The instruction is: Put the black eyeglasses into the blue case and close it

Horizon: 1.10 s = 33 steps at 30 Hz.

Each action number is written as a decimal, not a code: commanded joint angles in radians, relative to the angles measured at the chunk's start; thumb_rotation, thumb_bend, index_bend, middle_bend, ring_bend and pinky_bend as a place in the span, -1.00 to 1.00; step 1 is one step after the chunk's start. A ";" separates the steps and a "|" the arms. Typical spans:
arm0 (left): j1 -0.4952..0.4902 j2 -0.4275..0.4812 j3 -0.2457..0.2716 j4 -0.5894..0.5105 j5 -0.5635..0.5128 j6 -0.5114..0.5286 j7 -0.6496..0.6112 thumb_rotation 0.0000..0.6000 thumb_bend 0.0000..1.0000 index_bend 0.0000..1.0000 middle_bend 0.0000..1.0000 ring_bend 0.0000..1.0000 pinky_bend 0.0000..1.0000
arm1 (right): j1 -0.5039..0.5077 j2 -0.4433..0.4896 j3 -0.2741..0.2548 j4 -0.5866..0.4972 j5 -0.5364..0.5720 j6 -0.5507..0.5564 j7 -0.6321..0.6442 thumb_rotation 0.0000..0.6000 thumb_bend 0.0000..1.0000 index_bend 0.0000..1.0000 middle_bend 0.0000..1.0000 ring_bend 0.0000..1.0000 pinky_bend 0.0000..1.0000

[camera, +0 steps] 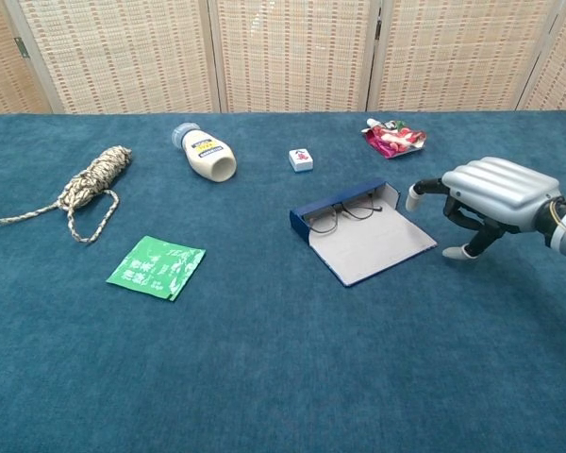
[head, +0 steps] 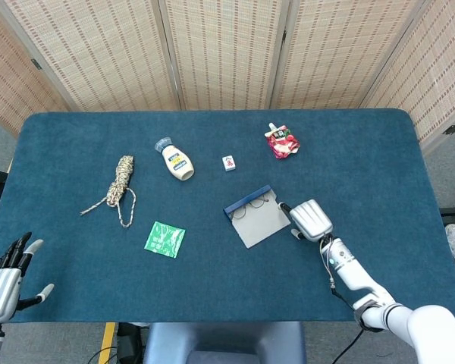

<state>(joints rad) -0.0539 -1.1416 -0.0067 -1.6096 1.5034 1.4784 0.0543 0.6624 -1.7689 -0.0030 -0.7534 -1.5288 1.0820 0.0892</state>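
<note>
Head view. The right hand (head: pixel 311 219) hovers empty, fingers loosely apart, just right of the blue case (head: pixel 256 218), which lies open with its grey lid flap flat on the cloth. The black eyeglasses (head: pixel 252 205) sit along the case's far wall, up and left of the hand. The left hand (head: pixel 6 274) rests open at the near left corner, well apart from everything. Risk: a push on the flap's free edge could slide the light case across the cloth instead of folding it.

Chest view. The glasses (camera: pixel 344 211) appear to lie inside the tray, though one temple may ride over the rim; if so, the closing lid would pinch it or pop open. The right hand (camera: pixel 486 200) is beside the flap (camera: pixel 373 247), not touching.

Surface and room. Dark blue cloth-covered table (head: pixel 379 159); woven screens (head: pixel 220 53) behind. Beyond the hand: mahjong tile (camera: pixel 301 159), red snack pouch (camera: pixel 394 138); far left: bottle (camera: pixel 206 154), rope bundle (camera: pixel 90 184), green sachet (camera: pixel 158 266).
</note>
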 commanded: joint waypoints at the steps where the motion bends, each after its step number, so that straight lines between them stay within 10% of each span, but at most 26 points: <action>1: 0.002 -0.001 0.000 0.002 -0.004 -0.001 -0.001 1.00 -0.50 -0.73 -0.94 -0.84 -0.49 | 0.009 -0.019 0.004 0.029 -0.006 -0.014 0.011 1.00 -0.62 -0.42 0.78 1.00 0.98; 33: 0.006 -0.009 0.003 0.020 -0.007 -0.002 -0.018 1.00 -0.50 -0.73 -0.94 -0.84 -0.49 | 0.038 -0.105 0.009 0.150 -0.044 -0.029 0.041 1.00 -0.47 -0.34 0.78 1.00 0.98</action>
<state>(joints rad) -0.0482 -1.1506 -0.0033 -1.5893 1.4962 1.4760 0.0366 0.7001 -1.8725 0.0066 -0.6051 -1.5712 1.0525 0.1290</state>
